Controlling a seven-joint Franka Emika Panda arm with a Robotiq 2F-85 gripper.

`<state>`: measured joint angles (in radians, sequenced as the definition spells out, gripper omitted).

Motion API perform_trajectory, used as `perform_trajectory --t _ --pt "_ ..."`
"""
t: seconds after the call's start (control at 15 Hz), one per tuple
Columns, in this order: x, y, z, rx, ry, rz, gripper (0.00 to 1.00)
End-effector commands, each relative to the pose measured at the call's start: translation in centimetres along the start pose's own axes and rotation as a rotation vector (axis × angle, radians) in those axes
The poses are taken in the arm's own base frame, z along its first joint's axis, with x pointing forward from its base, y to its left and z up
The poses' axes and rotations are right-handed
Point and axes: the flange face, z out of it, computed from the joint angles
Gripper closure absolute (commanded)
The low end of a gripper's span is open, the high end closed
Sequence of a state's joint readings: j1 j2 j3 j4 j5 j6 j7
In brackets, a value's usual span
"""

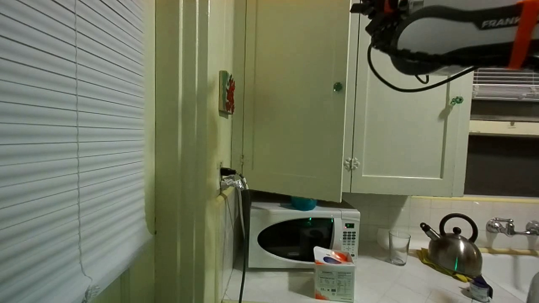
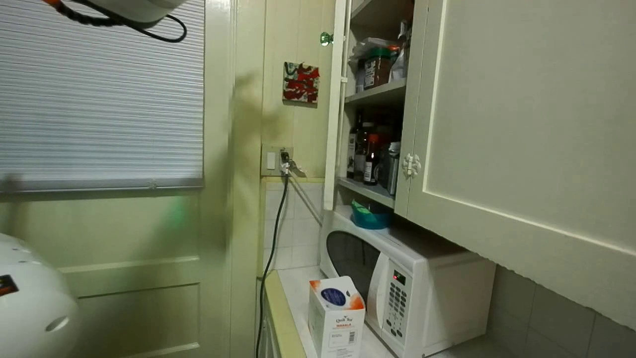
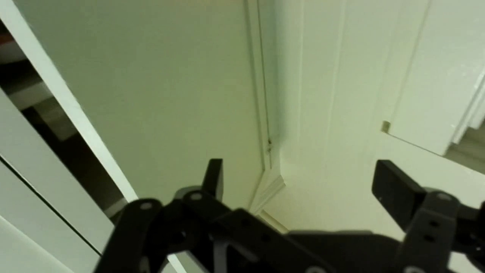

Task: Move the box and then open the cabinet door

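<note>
The gripper [image 3: 304, 185] holds nothing; its fingers [image 3: 215, 177] are spread wide. Beyond it is the cabinet door [image 3: 163, 98], ajar, long axis vertical, its round knob [image 1: 337, 86] at the outward edge. Below, a turquoise bowl [image 2: 371, 219] sits on the white microwave [image 2: 410, 278]; in front, the carton [image 1: 334, 281] stands upright on the white-tiled counter [image 1: 387, 286], a steel kettle [image 1: 454, 252] farther along.

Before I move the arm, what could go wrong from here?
The partly open cabinet door lies ahead of the spread fingers in the wrist view; a careless move might bump it shut. Swung wider, it could strike the small painting on the wall by its hinged side.
</note>
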<state>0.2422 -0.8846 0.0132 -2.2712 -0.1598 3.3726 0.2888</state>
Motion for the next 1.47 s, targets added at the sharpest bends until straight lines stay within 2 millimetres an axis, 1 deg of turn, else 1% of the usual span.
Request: perform_trajectory --t 0.0,0.07,0.13,0.27,0.4,0.53,0.6,0.73,0.8,1.07,1.2,1.4 --pt "3.4 1.4 -1.0 -0.041 0.044 -0.068 0.0" --pt "4.3 2.3 -1.1 -0.073 0.052 -0.092 0.0" --pt "4.6 3.7 -1.0 -0.133 0.064 -0.119 0.0" --pt "4.7 6.2 -0.8 -0.235 0.082 -0.136 0.0" --pt "4.6 8.4 -0.5 -0.341 0.09 -0.181 0.0" --pt "4.1 9.9 0.1 -0.417 0.078 -0.202 0.0" --pt "3.4 10.4 0.8 -0.421 0.053 -0.207 0.0" --pt "2.3 10.4 2.3 -0.4 0.006 -0.214 0.0" --pt "1.3 10.7 3.0 -0.394 -0.01 -0.205 0.0" --pt "-1.5 11.8 5.6 -0.356 -0.077 -0.115 0.0" --pt "-2.8 11.9 6.6 -0.322 -0.12 -0.067 0.0" --pt "-4.1 11.5 7.7 -0.253 -0.18 0.004 0.0"
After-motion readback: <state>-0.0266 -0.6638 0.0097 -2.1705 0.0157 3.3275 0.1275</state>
